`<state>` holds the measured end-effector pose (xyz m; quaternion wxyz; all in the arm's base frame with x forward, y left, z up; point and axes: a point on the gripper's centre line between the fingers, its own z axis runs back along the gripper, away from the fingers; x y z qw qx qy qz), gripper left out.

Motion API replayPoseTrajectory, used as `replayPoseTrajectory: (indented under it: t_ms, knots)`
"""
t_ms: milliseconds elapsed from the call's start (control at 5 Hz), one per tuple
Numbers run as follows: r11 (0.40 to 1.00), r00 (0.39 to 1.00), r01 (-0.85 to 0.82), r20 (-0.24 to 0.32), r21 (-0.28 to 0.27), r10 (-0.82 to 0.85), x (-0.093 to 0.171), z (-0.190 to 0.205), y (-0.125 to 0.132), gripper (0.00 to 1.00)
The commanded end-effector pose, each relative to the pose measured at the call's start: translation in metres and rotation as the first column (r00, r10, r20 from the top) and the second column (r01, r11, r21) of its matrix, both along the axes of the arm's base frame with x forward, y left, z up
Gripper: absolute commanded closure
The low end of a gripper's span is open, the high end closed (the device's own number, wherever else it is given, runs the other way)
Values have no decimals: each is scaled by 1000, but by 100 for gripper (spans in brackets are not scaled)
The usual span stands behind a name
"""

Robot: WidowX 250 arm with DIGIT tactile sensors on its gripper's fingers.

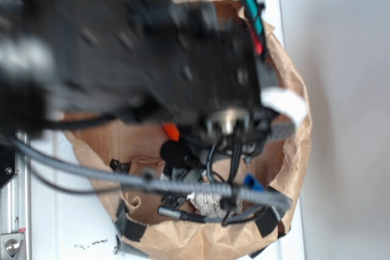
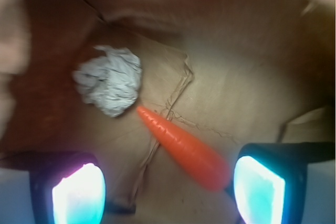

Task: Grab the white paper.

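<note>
The white paper [image 2: 109, 80] is a crumpled greyish wad lying on the floor of the brown paper bag [image 2: 241, 72], and it also shows low in the bag [image 1: 210, 201] in the exterior view. My gripper [image 2: 169, 167] is open above the bag floor, with nothing between its glowing pads [image 2: 79, 192]. The wad lies ahead of the left finger and apart from it. An orange carrot [image 2: 181, 145] lies slantwise, with its thick end close to the right finger. In the exterior view the blurred black arm [image 1: 152, 47] hides the gripper.
The bag's crumpled walls [image 1: 295, 144] ring the work area, with black straps [image 1: 131, 223] on the near rim. Grey cables [image 1: 183, 184] cross the opening. A small blue object [image 1: 253, 182] sits by the right wall. A metal rail [image 1: 12, 211] runs along the left.
</note>
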<state>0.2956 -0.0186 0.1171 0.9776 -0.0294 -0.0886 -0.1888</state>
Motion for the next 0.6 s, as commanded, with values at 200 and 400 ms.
replayPoseTrajectory:
  t_ms: [200, 400]
  knots:
    - [1000, 999, 11, 51, 0, -11, 2, 15, -8, 0]
    - [998, 994, 52, 95, -19, -50, -6, 2, 12, 0]
